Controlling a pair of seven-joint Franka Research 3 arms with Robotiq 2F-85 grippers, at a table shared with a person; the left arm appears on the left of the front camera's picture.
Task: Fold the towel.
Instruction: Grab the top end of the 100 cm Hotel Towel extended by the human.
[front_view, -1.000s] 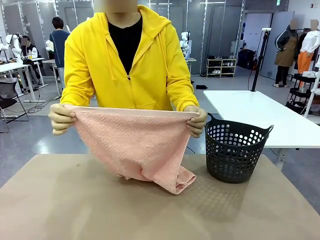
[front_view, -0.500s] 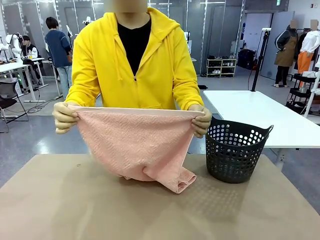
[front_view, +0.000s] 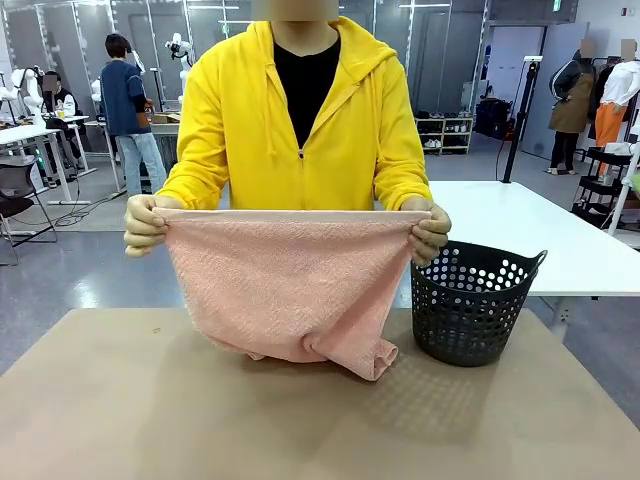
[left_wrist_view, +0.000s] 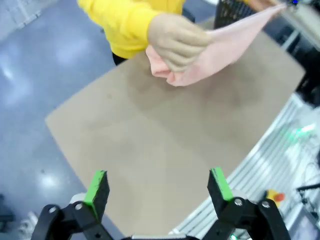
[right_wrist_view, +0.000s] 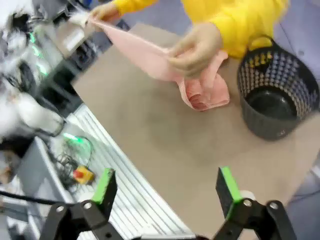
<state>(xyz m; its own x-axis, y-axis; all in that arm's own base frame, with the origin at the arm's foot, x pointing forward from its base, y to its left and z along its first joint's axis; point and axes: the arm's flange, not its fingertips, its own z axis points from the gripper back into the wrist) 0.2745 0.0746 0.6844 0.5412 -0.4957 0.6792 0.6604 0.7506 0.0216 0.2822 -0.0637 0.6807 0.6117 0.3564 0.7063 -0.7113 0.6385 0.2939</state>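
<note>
Plainly salmon-pink, nubbly towel (front_view: 290, 285), taut-topped

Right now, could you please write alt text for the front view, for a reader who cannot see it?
A person in a yellow hoodie holds a pink towel stretched by its top corners in both hands, its lower end bunched on the brown table. A black perforated basket stands right of it.

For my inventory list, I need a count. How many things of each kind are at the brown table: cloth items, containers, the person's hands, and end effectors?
Towel: 1
Basket: 1
Hands: 2
End effectors: 2 (left end effector, right end effector)
Total: 6
</note>
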